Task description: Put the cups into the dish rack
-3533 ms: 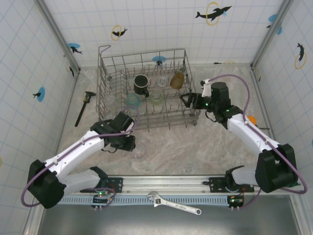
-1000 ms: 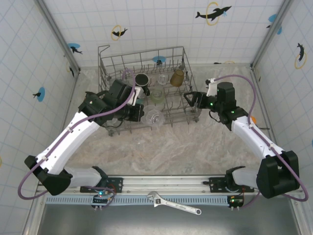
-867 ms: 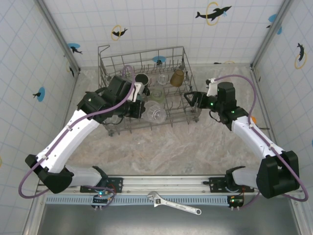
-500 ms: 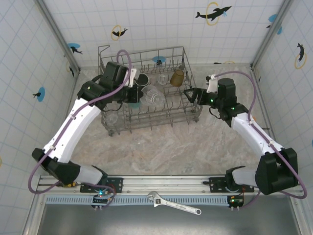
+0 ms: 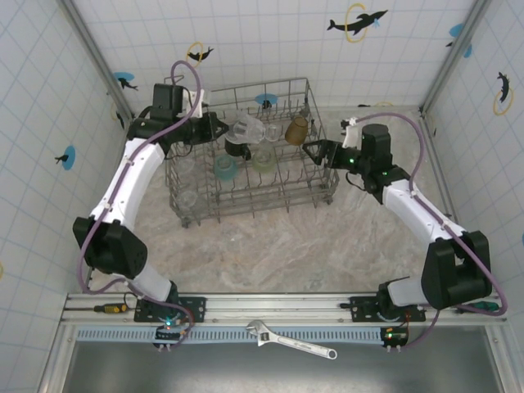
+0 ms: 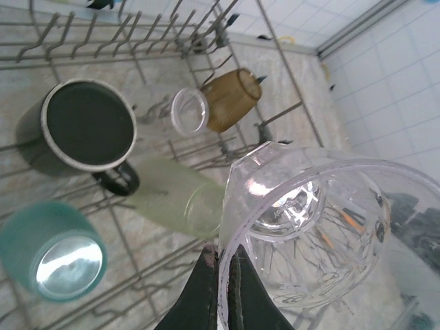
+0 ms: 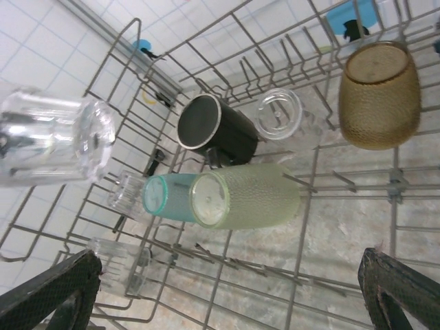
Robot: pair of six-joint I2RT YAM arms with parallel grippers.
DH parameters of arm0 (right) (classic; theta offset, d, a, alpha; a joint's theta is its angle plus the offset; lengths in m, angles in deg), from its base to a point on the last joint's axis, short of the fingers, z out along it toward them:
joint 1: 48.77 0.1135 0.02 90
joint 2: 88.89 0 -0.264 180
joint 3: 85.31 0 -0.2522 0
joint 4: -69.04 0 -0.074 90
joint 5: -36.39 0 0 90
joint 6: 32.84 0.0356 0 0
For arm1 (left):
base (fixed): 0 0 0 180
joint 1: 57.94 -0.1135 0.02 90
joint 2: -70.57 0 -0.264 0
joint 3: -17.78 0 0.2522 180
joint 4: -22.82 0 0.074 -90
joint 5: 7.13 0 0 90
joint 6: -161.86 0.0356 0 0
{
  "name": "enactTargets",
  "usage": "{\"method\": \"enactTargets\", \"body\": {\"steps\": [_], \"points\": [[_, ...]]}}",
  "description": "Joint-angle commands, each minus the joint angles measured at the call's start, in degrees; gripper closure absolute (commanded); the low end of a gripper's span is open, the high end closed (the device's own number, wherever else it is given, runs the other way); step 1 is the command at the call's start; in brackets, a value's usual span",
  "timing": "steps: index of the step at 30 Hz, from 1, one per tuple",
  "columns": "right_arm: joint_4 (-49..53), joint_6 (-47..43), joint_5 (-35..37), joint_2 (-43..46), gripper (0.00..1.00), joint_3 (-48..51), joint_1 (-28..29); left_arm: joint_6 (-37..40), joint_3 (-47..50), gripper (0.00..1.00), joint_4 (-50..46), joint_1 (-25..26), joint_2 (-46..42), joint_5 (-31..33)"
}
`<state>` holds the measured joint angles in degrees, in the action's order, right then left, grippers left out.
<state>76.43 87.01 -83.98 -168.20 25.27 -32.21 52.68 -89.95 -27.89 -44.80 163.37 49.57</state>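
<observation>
The dish rack (image 5: 270, 206) contains a black mug (image 6: 86, 134), amber tumbler (image 7: 379, 93), teal cup (image 6: 51, 251), pale green cup (image 7: 244, 196) and small clear glass (image 7: 278, 113). Left hand (image 6: 221, 275), above the rack's far side, clamps a large clear glass (image 6: 309, 234) by its rim. Right hand (image 5: 313, 151), at the rack's right rim, is spread wide.

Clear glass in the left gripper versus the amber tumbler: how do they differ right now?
The clear glass is colourless with a faceted base; the amber tumbler is brown and pebbled. The left gripper pinches the clear glass by its rim above the dish rack; the amber tumbler rests tilted inside it, ungripped. Both are see-through and handleless.
</observation>
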Motion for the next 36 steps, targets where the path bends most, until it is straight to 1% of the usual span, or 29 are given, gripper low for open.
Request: {"method": "enactTargets", "body": {"steps": [1,5,9,13,16,19,23,26,31,33,36], "points": [[-10.6,4.0,-4.5,-1.8,0.00,-2.2,0.9,-3.9,2.2,1.00,12.1,-2.0,1.0,-12.9],[-20.9,9.8,-8.0,-5.2,0.00,-2.0,2.6,-8.6,5.7,1.00,22.4,-3.0,2.0,-20.3],[-33.1,17.4,-11.0,-9.4,0.00,-2.6,4.0,-12.7,7.8,1.00,29.9,-3.7,3.4,-24.7],[-40.2,22.3,-12.0,-14.2,0.00,-5.6,5.0,-15.3,9.1,1.00,34.3,-3.9,4.7,-27.2],[-47.9,28.0,-12.6,-17.8,0.00,-7.8,5.4,-15.8,9.4,1.00,35.7,-4.0,5.3,-27.9],[-55.8,34.3,-12.8,-21.7,0.00,-9.9,5.6,-18.2,10.2,1.00,38.7,-4.1,6.1,-29.5],[-63.3,41.0,-13.2,-26.3,0.00,-13.1,5.9,-21.5,11.1,1.00,42.9,-4.1,6.9,-31.2],[-65.6,43.3,-13.4,-28.6,0.00,-15.6,6.1,-22.5,11.0,1.00,44.2,-4.1,7.6,-31.9],[-64.5,44.5,-13.5,-31.2,0.00,-18.4,7.0,-24.9,11.6,1.00,47.9,-4.1,8.4,-32.9],[-64.3,44.9,-13.6,-31.9,0.00,-18.8,7.3,-26.6,12.4,1.00,50.6,-4.1,8.4,-33.5],[-63.8,45.5,-13.5,-32.6,0.00,-18.9,7.6,-27.3,12.6,1.00,51.9,-4.1,8.5,-33.6]]}}
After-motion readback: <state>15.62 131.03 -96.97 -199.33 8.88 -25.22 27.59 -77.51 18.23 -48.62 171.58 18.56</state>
